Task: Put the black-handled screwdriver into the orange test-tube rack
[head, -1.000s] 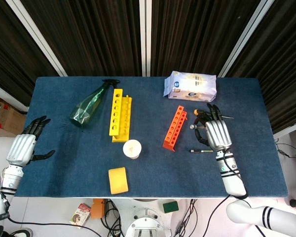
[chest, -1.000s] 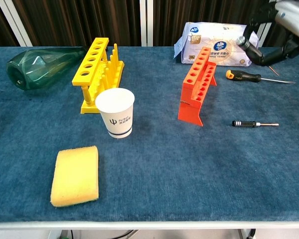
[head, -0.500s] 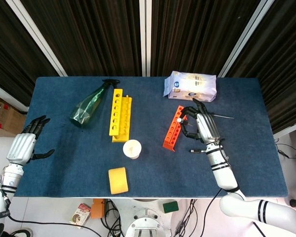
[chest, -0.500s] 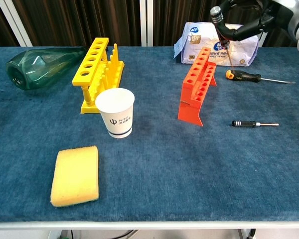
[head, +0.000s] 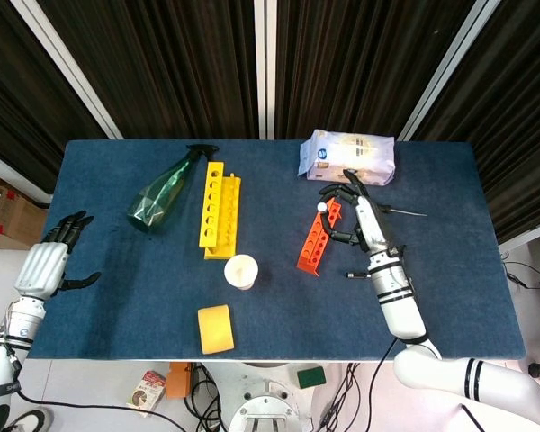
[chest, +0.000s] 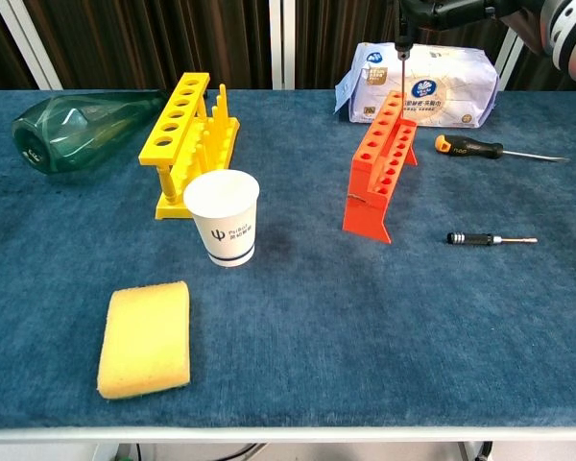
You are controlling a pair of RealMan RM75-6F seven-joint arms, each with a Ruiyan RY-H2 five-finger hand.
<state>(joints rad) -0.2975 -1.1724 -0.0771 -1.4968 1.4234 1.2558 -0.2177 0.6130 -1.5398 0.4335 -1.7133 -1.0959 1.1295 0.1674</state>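
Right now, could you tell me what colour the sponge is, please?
The sponge is yellow, clearest in the chest view.

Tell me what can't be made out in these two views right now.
- Held screwdriver: the chest view's top edge cuts off its handle; in the head view the right hand covers it.
- Whether its tip has entered the orange rack: too fine to tell.
- Left hand: absent from chest view.
- Wipes pack print: too small.
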